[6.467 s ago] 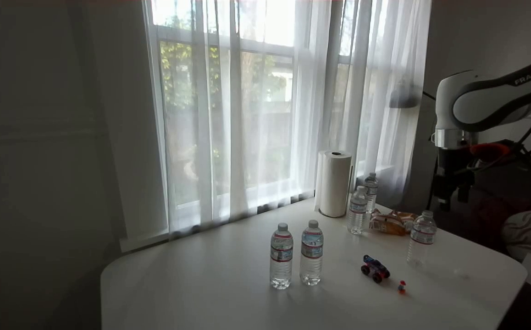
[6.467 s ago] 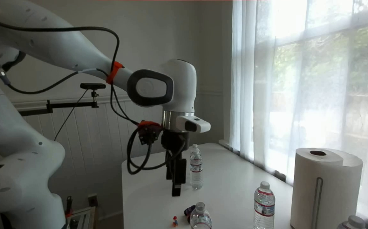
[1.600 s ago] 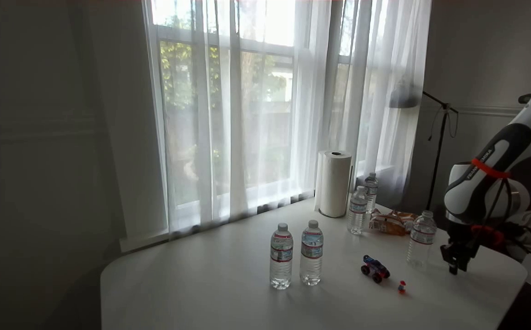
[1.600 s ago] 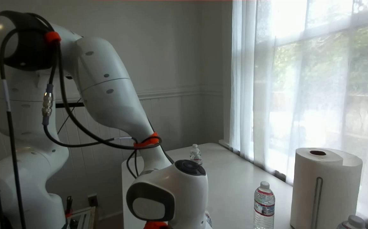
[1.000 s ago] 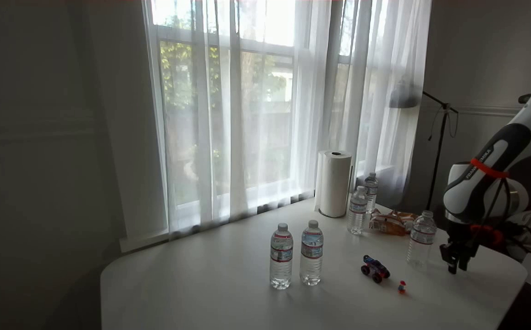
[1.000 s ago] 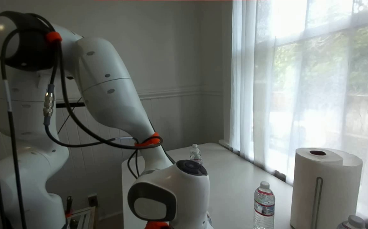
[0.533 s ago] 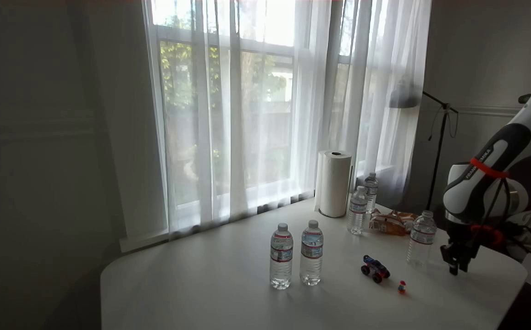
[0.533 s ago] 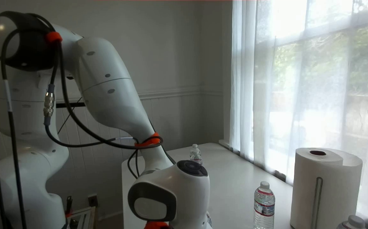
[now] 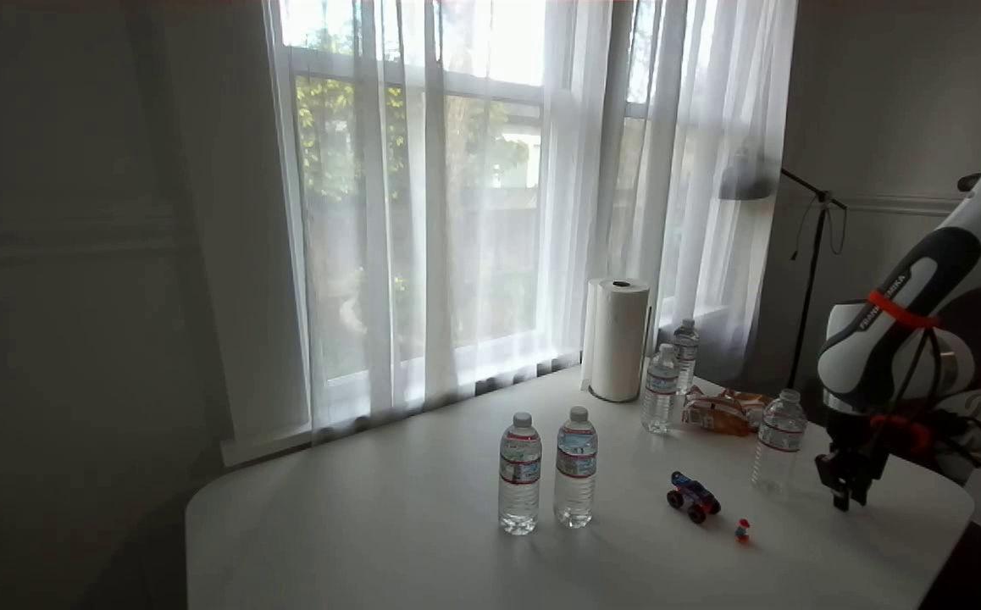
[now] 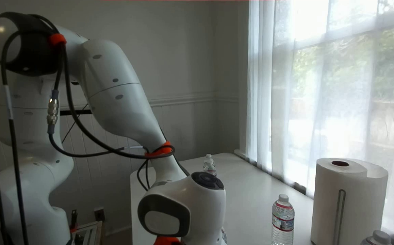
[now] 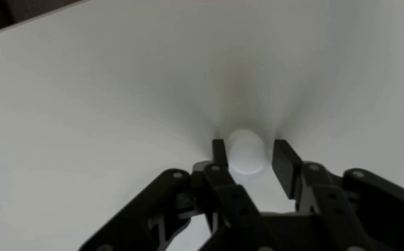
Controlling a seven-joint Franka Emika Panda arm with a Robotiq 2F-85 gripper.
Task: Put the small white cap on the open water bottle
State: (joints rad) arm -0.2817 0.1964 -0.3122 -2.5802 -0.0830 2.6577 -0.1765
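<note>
In the wrist view the small white cap (image 11: 247, 157) rests on the white table between the two fingers of my gripper (image 11: 249, 143). A narrow gap shows on each side of it, slimmer at the left finger. My gripper (image 9: 850, 500) is low over the table in an exterior view, where the cap does not show. The open water bottle (image 9: 778, 445) stands upright just beside the gripper in that view, its neck looking clear and capless. The arm (image 10: 183, 207) covers nearly all of that bottle in an exterior view.
A toy truck (image 9: 694, 497) and a tiny figure (image 9: 742, 531) sit near the open bottle. Other capped bottles (image 9: 576, 470) stand farther off. An orange bag (image 9: 721, 413) and a paper towel roll (image 9: 617, 339) are towards the window. The table edge (image 11: 31, 19) runs near the cap.
Since several seconds ago the arm has come down from high up to the table, bringing the fingers around the cap. Over the last second the gripper has shifted only slightly.
</note>
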